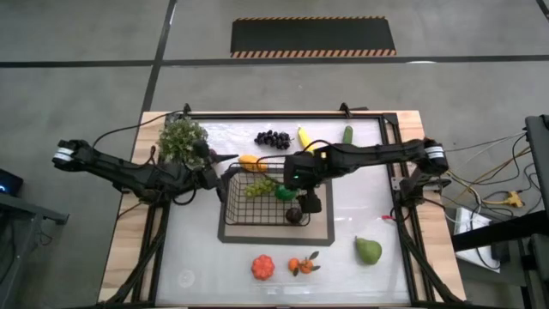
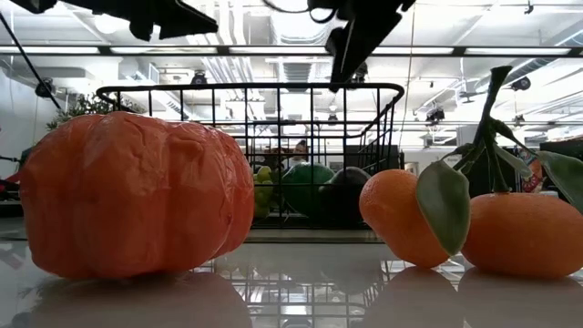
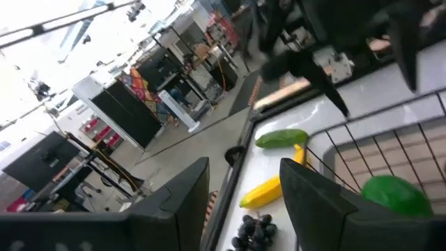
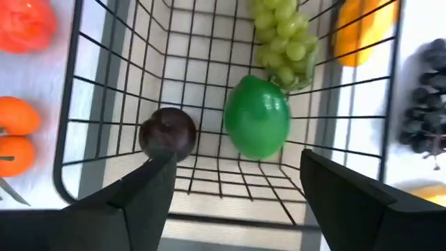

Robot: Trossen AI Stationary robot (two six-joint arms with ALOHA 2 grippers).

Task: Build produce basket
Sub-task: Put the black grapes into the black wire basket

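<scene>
Three items lie in basket (image 1: 266,193) | right gripper (image 4: 233,185) spread, empty, above it | next: lift clear, pear (image 1: 368,251) at 4 o'clock | left gripper (image 3: 240,192) parted, empty

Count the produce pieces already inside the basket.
3: green grapes, a round green fruit and a dark round fruit, all on the floor of the basket. The right gripper may hide more from above.

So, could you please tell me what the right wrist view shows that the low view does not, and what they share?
Only the right wrist view shows the dark grapes outside the basket and the right claw open above it. Only the low view shows the room's ceiling. Both show the basket, the green grapes, the green round fruit and the dark round fruit inside, and the oranges.
</scene>
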